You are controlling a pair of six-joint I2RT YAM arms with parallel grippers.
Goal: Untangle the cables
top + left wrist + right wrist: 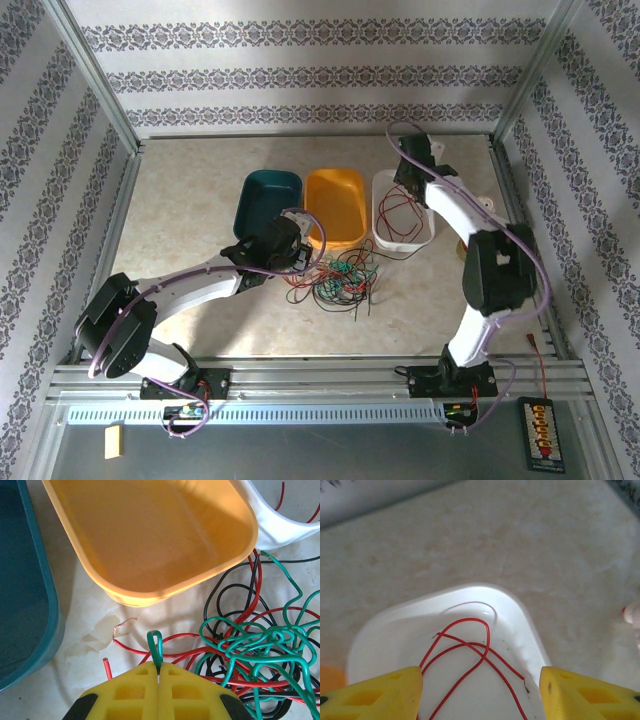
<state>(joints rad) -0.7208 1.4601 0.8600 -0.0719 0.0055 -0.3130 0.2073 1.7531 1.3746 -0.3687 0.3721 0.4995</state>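
Note:
A tangle of thin red, green and black cables (340,282) lies on the table in front of the bins. In the left wrist view the green cable (270,645) knots over red and black loops. My left gripper (158,672) is shut on a small loop of the green cable (155,647), at the left edge of the tangle (297,252). My right gripper (481,690) stands open above the white bin (520,612), where a loose red cable (470,652) lies below its yellow fingers (380,695).
Three bins stand in a row behind the tangle: teal (268,200), orange (335,205), white (400,212). The orange bin (150,535) sits just ahead of my left gripper. A stripped red wire end (122,630) lies on the table. Metal rails edge the table.

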